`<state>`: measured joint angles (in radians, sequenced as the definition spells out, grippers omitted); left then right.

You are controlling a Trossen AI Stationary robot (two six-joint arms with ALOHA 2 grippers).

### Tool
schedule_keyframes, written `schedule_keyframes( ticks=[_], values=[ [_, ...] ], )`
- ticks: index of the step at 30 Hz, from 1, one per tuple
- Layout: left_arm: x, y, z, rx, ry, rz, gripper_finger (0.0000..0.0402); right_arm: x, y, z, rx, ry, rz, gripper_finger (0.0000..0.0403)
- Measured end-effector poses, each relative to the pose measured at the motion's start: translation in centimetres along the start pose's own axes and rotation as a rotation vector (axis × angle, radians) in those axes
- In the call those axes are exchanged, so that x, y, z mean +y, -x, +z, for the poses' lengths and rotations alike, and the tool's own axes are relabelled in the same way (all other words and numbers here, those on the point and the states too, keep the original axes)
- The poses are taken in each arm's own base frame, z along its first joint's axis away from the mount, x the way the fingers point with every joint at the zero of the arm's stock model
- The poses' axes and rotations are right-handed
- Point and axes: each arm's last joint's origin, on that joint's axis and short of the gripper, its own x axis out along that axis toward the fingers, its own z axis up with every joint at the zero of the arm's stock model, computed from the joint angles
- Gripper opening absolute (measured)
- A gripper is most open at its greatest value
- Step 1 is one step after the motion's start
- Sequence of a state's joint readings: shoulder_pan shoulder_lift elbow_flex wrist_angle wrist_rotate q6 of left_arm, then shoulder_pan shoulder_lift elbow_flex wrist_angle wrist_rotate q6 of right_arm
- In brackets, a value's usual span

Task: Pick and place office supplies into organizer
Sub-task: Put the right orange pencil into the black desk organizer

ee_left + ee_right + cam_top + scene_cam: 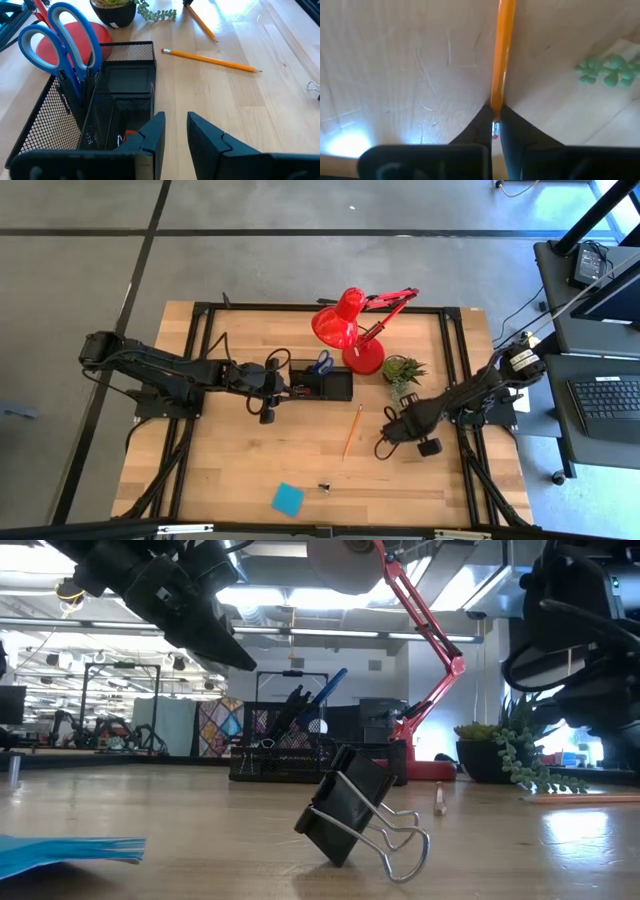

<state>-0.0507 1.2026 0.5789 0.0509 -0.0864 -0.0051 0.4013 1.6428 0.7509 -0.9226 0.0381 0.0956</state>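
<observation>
Even overhead light fills the room, so the wooden table [330, 450] shows only faint, soft shadows under the arms. At table height, bright ceiling strips [300, 602] glow at twelve o'clock, the binder clip [355, 815] is sharp and the room behind is soft. A white glare patch [345, 142] sits at eight o'clock beside the blurred pencil [501, 55].

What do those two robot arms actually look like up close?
Both arms are dark, near-black, jointed in chunky segments with black cables looping alongside. The left gripper ends in two flat, wedge-shaped black fingers; the right gripper has the same. The right arm carries a round white-marked section near its base.
</observation>
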Motion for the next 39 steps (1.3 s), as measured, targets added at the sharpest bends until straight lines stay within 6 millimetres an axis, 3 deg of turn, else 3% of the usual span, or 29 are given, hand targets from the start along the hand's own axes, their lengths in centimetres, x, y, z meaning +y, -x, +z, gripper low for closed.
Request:
schedule_keyframes(
  ticks=[25,39],
  values=[
    [0.0,0.0,0.0,0.000,0.000,-0.001,0.0074,-1.9,0.5,0.8,-0.031,0.084,0.010,0.0017],
    [0.0,0.0,0.0,0.002,-0.001,-0.002,0.0074,-2.2,1.4,3.2,-0.269,0.072,-0.071,0.0017]
  ],
)
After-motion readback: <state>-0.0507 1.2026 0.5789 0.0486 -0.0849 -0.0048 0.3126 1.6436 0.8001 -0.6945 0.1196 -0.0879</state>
